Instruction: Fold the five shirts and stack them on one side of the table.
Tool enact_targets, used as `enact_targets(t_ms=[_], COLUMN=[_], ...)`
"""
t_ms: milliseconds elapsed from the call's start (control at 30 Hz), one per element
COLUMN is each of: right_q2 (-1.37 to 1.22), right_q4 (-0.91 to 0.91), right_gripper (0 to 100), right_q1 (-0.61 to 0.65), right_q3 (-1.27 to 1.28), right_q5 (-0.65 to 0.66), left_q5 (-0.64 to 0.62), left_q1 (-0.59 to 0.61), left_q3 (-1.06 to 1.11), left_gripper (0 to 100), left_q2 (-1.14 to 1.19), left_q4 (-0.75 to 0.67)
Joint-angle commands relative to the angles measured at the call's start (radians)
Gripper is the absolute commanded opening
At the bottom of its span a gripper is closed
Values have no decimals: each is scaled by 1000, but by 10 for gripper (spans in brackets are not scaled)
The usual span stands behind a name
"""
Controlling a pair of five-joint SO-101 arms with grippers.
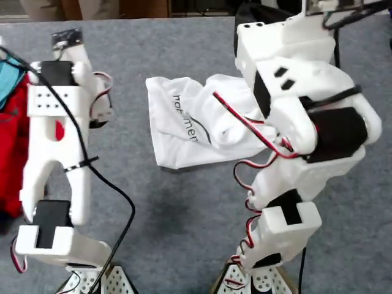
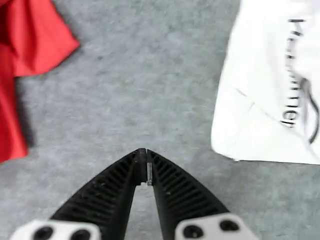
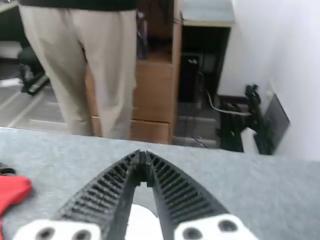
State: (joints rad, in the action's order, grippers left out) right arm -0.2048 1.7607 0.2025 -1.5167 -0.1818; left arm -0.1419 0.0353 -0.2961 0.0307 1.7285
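Shirt (image 1: 177,138), white, print up, long axis side to side

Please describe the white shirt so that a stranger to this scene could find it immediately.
Start from the grey table and look toward its middle. The white shirt lies there loosely bunched. Unlike the red shirt at the table's edge, it bears dark lettering.

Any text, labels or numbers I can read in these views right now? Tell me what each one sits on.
White shirt: one line of dark lettering with a thin curved line beside it. A fold cuts it off, so no whole word can be read.
Red shirt: no print on the part that shows.
Table: no text, number or sign.
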Motion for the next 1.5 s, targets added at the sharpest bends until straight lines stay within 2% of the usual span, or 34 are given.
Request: enact_targets(t_ms=[0,133,267,433,600,767,900,1100,1267,1467], right_q2=[39,39,38,38,38,38,38,38,38,38], right_q4=[11,12,5,-140,-316,-502,-591,-660,-718,-740], right_gripper=[5,11,86,197,206,206,206,206,206,206], right_q1=[-76,-180,-274,-331,-331,-331,-329,-326,-325,-325], right_q3=[54,188,364,642,852,1013,1090,1148,1202,1234], right_q5=[6,6,8,2,0,-54,-89,-123,-135,-135], left_q5=[-54,-147,-253,-293,-327,-327,-322,-321,-321,-321], left_q1=[-23,-28,-28,-58,-144,-160,-150,-129,-91,-77], left_q3=[-54,-80,-210,-457,-667,-824,-914,-1028,-1045,-1045], left_gripper=[25,142,253,253,253,247,188,185,181,181], left_q2=[59,176,289,432,579,771,914,1043,1122,1148], left_q4=[-92,-143,-140,-140,-155,-278,-361,-377,-440,-445])
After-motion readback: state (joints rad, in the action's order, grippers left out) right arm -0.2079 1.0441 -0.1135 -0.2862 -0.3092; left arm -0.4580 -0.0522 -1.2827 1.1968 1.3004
